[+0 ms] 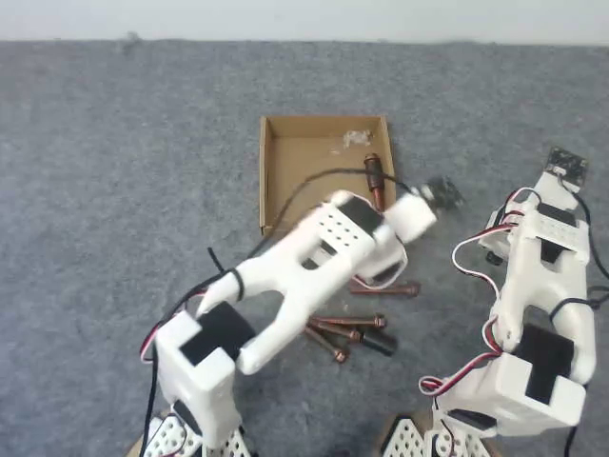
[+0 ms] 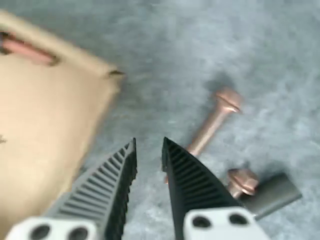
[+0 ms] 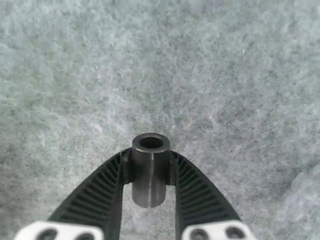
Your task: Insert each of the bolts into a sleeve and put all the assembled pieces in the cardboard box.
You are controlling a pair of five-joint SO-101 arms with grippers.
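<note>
A copper bolt inside a dark sleeve (image 1: 374, 181) lies in the open cardboard box (image 1: 285, 162), along its right wall. Several loose copper bolts (image 1: 347, 326) and a black sleeve (image 1: 379, 343) lie on the carpet below the box, partly under the left arm. My left gripper (image 2: 148, 145) is nearly shut and holds nothing. It hovers over the carpet beside the box's corner (image 2: 107, 82), near a bare bolt (image 2: 216, 120) and a bolt head against a dark sleeve (image 2: 262, 192). My right gripper (image 3: 150, 156) is shut on an upright black sleeve (image 3: 150, 172) with its bore facing up, above bare carpet.
Grey carpet (image 1: 114, 190) covers the whole table. The left arm (image 1: 314, 257) stretches diagonally from the lower left across the box's near right corner. The right arm (image 1: 542, 286) stands folded at the right side. White scraps (image 1: 357, 139) lie in the box's far corner.
</note>
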